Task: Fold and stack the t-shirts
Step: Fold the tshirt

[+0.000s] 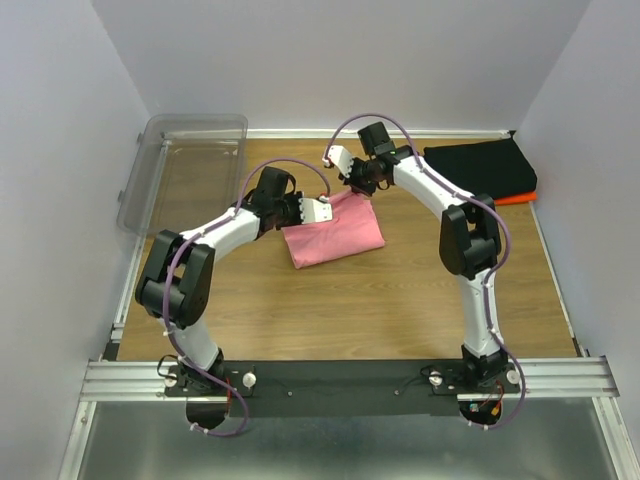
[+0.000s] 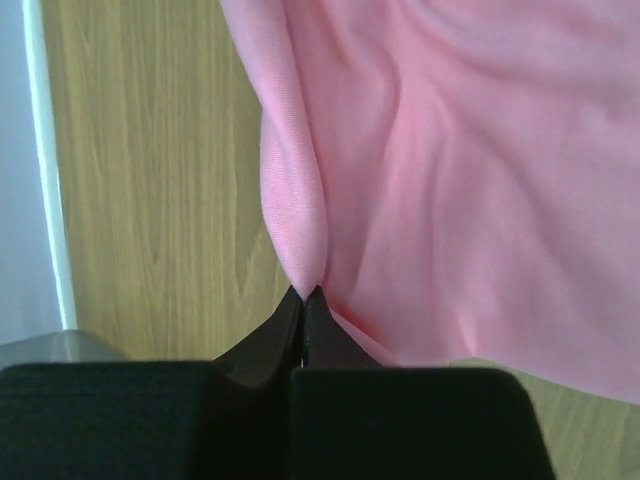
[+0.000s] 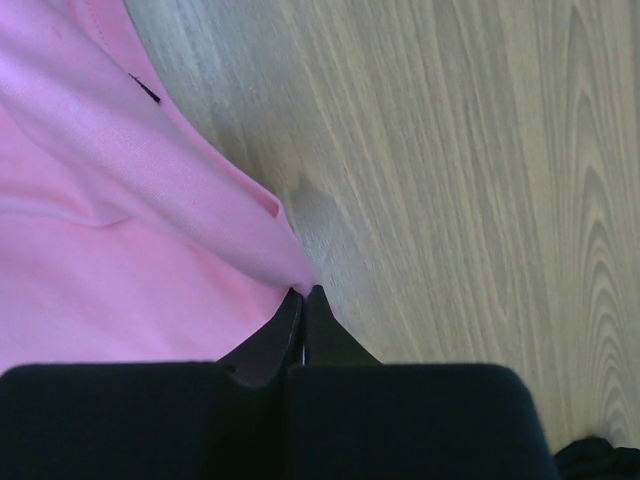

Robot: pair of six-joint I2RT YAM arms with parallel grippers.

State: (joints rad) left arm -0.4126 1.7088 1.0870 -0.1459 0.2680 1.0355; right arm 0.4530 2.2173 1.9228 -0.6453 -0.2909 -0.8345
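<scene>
Mid desk (image 1: 400, 300): pink t-shirt (image 1: 335, 238), partly folded. Left fingers (image 2: 275, 335) and right fingers (image 3: 275, 335) both clenched on its far edge, close together. Risk: thin pinches slip mid-lift, cloth sags, fold lands skewed.

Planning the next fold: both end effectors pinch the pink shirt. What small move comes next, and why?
Probably raise both together, slightly. The left end effector and right end effector are each shut on the far edge of the pink shirt while the rest lies on the table; an even lift would free that edge to fold over.
</scene>
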